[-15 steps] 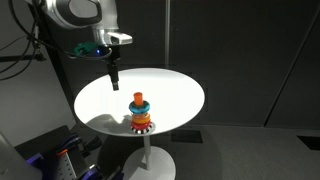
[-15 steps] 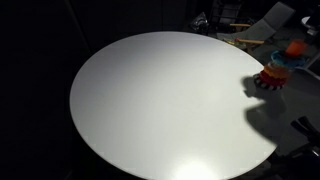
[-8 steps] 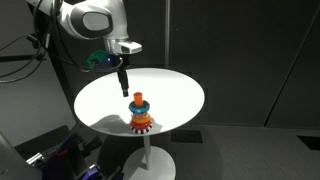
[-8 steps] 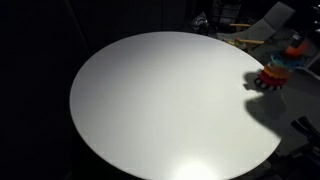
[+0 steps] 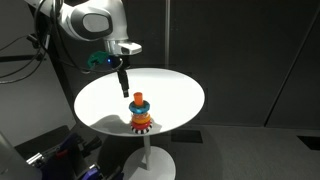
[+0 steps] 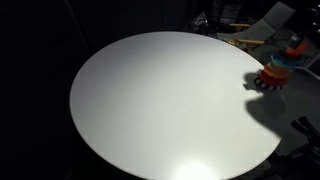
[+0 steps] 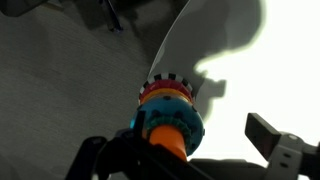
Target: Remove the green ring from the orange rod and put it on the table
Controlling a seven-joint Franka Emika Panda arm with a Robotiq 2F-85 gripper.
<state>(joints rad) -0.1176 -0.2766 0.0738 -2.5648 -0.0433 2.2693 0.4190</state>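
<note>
The stacking toy stands near the table's (image 5: pixel 170 90) front edge, with the orange rod (image 5: pixel 138 97) on top and the black and white checkered base (image 5: pixel 141 124) below. It shows at the right edge in an exterior view (image 6: pixel 275 70). In the wrist view the orange rod (image 7: pixel 168 140) rises through a teal-blue ring (image 7: pixel 185 122). A thin greenish band round the rod looks like the green ring (image 7: pixel 153 125). My gripper (image 5: pixel 124 92) hangs just behind and left of the toy, above the table. It is open and empty, with the rod between its spread fingers in the wrist view (image 7: pixel 180 152).
The round white table (image 6: pixel 160 100) stands on a slim pedestal (image 5: pixel 148 160) in a dark room. Cables and equipment (image 5: pixel 60 160) lie on the floor at the lower left. Clutter (image 6: pixel 235 25) sits beyond the table's far edge.
Over the last second my gripper moved right and a little down, closer to the toy. It is still moving slowly.
</note>
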